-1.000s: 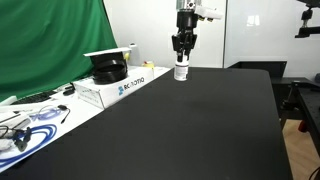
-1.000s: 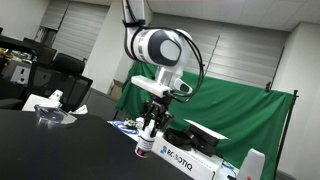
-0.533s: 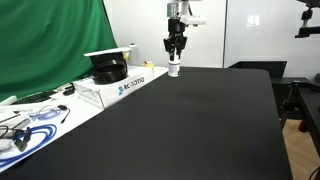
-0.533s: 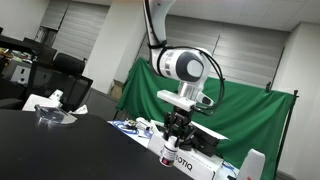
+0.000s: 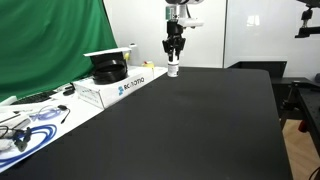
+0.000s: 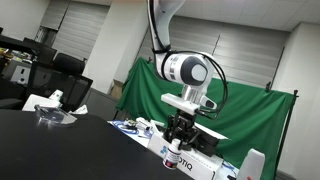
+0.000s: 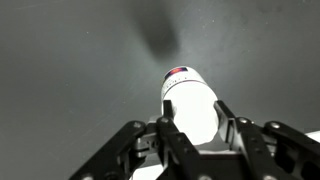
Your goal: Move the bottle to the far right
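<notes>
The small white pill bottle [image 5: 173, 70] hangs in my gripper [image 5: 174, 58] at the far end of the black table [image 5: 190, 120]. In the other exterior view the bottle [image 6: 172, 158] sits under the fingers [image 6: 177, 147], in front of the white box. In the wrist view the bottle [image 7: 189, 103] fills the space between both fingers [image 7: 192, 135], with its label end pointing away over the dark tabletop. The gripper is shut on the bottle. I cannot tell whether the bottle touches the table.
A white ROBOTIQ box [image 5: 118, 87] with a black object on it lies along the table's edge by the green curtain [image 5: 50, 45]. Cables and a clear packet [image 5: 25, 125] lie near it. The box also shows behind the gripper [image 6: 195, 165].
The arm has moved the bottle only a little at the table's far end, by the white box. Most of the travel came before the last half second.
</notes>
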You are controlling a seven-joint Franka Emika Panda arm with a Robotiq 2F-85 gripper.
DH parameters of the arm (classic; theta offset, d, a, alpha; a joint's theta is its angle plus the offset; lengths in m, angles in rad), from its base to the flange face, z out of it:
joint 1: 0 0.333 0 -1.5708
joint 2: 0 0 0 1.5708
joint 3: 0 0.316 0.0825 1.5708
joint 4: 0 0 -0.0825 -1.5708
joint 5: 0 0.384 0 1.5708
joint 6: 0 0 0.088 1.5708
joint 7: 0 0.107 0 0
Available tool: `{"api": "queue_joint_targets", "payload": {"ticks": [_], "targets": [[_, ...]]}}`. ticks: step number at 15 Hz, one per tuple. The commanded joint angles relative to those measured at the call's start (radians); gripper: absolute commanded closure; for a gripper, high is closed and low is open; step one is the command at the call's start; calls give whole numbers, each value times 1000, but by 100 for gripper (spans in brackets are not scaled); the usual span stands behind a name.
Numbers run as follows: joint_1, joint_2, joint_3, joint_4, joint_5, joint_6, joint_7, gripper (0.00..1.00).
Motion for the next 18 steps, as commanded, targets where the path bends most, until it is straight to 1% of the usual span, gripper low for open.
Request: {"api": "queue_joint_targets", "payload": {"ticks": [1,2,4,7,9,13,15,18], "targets": [[-11,-1,11,1,-8,-2,5,56],[-11,-1,11,1,-8,-2,5,81],[-14,58,-5,99,-22,-27,28,81],[-44,135,-11,236,-10,-77,33,81],[-57,191,-23,329,-26,-116,44,81],[-53,313,-82,495,-117,-179,88,81],[-75,363,-77,547,-113,-167,88,81],[-118,418,-44,584,-63,-135,70,81]]}}
